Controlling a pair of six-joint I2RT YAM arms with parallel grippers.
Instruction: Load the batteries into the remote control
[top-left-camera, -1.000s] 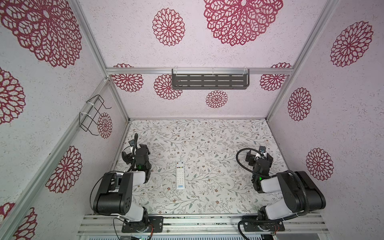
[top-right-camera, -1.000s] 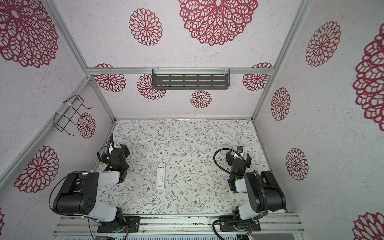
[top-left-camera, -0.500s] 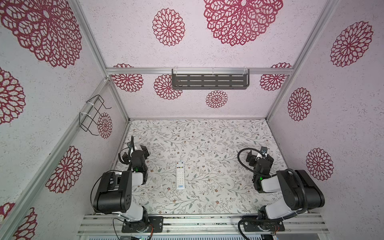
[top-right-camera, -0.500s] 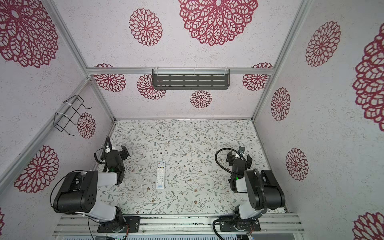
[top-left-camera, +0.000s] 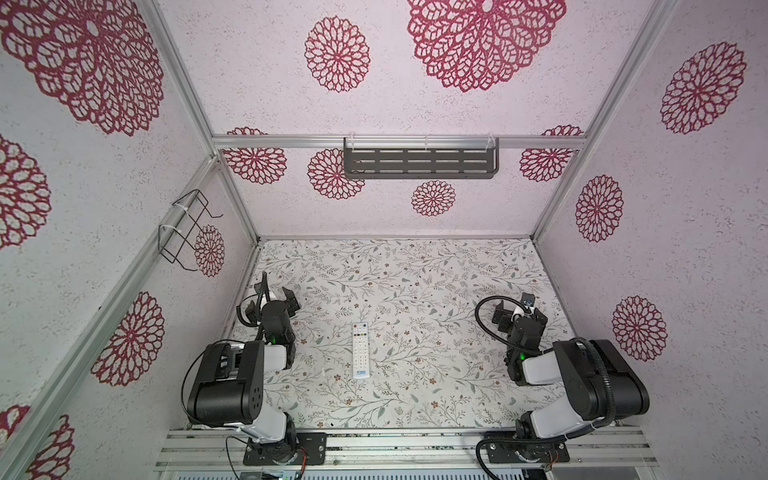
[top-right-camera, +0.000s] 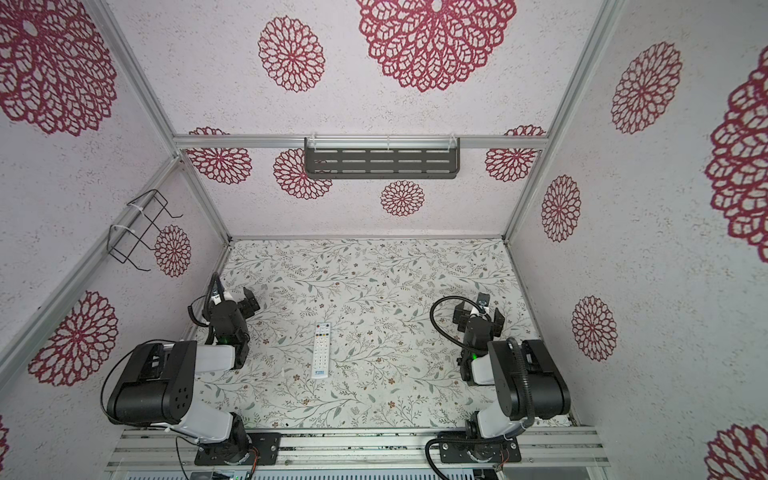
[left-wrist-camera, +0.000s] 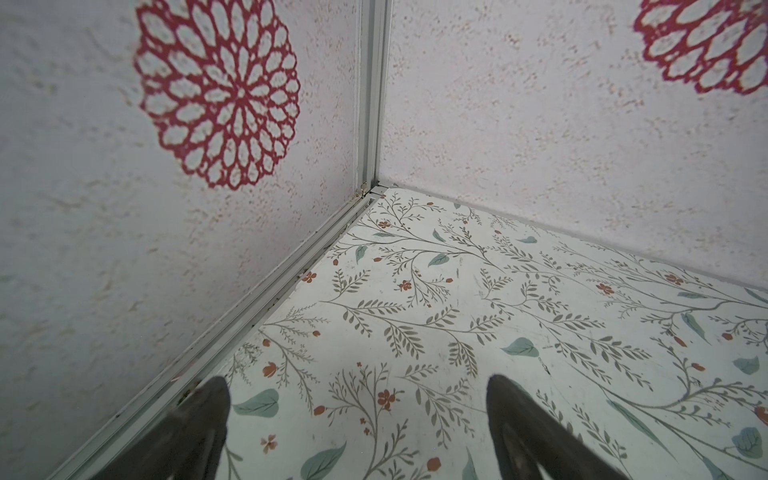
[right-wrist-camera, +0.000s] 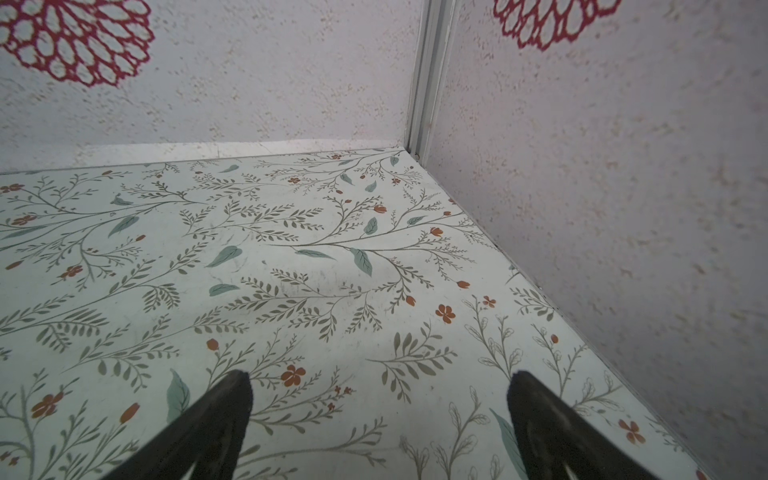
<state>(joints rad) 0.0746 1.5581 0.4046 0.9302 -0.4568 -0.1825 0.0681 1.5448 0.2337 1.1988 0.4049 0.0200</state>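
The remote control (top-left-camera: 360, 351) (top-right-camera: 321, 351) is a slim white bar lying button side up in the middle of the floral table, with its coloured buttons at the far end and a blue logo at the near end. The batteries are out of view. My left gripper (top-left-camera: 270, 302) (top-right-camera: 226, 302) (left-wrist-camera: 356, 382) stands open and empty by the left wall, to the left of the remote. My right gripper (top-left-camera: 519, 315) (top-right-camera: 478, 316) (right-wrist-camera: 379, 376) is open and empty near the right wall. Both wrist views show only bare table and a corner.
A grey slotted shelf (top-left-camera: 419, 163) hangs on the back wall and a black wire rack (top-left-camera: 187, 226) on the left wall. Walls close in the table on three sides. A tiny whitish bit (top-left-camera: 322, 371) lies left of the remote's near end.
My left gripper has swung a little toward the left wall and turned. The right gripper and the remote have barely moved.
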